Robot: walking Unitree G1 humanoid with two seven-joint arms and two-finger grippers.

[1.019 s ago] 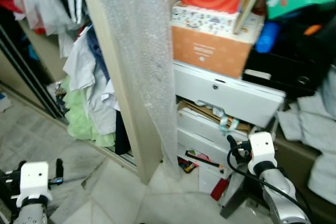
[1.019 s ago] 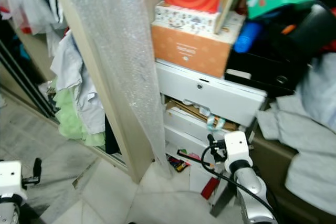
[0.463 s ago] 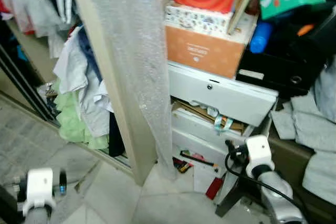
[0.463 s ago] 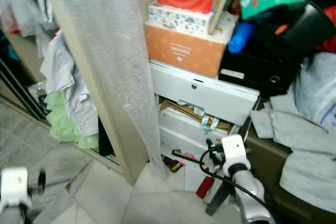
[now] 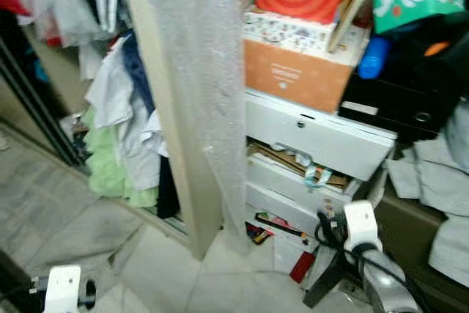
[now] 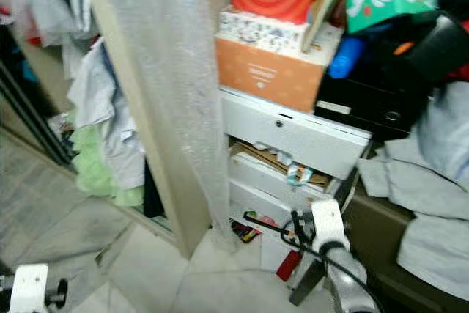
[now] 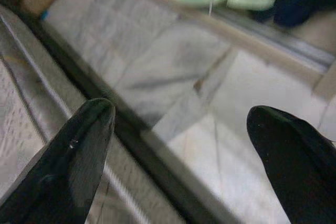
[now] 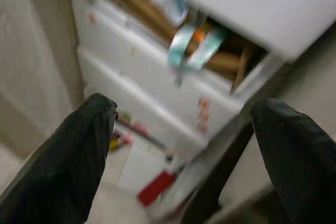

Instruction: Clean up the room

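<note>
While spread, right tool (image 8: 181,145) faces teal ribbon (image 8: 195,47) (drawer-hung).

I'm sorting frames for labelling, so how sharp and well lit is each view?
Eye views: daylit and mildly soft, glare on the bubble wrap. Left wrist view: floor blurred beyond the open left claw. Right wrist view: heavy motion blur on the white drawers and teal ribbon, right claw open.

Evenly lit, soft daylight, no hard shadows. Motion-blurred throughout, worst in wrist views. Faint glare on bubble wrap (image 5: 201,71). Dim upper right corner.
</note>
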